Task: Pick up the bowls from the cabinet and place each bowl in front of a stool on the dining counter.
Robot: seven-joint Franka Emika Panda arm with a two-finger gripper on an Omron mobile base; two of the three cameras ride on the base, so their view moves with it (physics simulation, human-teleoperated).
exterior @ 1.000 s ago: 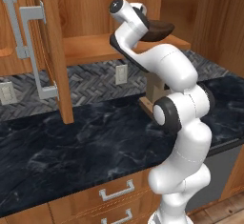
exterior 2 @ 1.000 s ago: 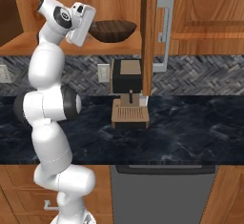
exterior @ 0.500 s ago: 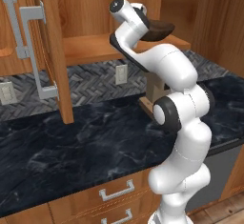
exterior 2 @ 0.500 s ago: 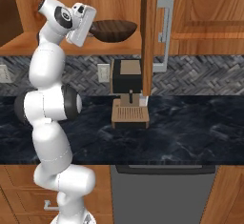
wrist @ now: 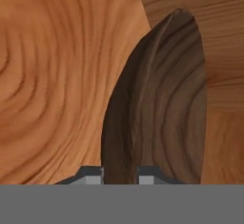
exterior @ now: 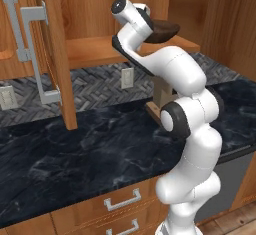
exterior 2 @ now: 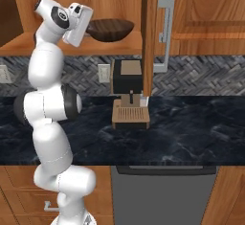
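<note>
Pincer [wrist: 120,174] clamped on the dark wooden bowl's [wrist: 162,108] rim — fingertips [wrist: 90,174] clear in hand view alone.

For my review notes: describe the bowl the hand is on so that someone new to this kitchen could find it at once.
Look at the open reddish-brown wall cabinet above the black marble counter. On its wooden shelf, directly above the small coffee machine, is the dark brown bowl, its rim pinched by the hand. Its dark wood grain stands out against the lighter shelf.
</note>
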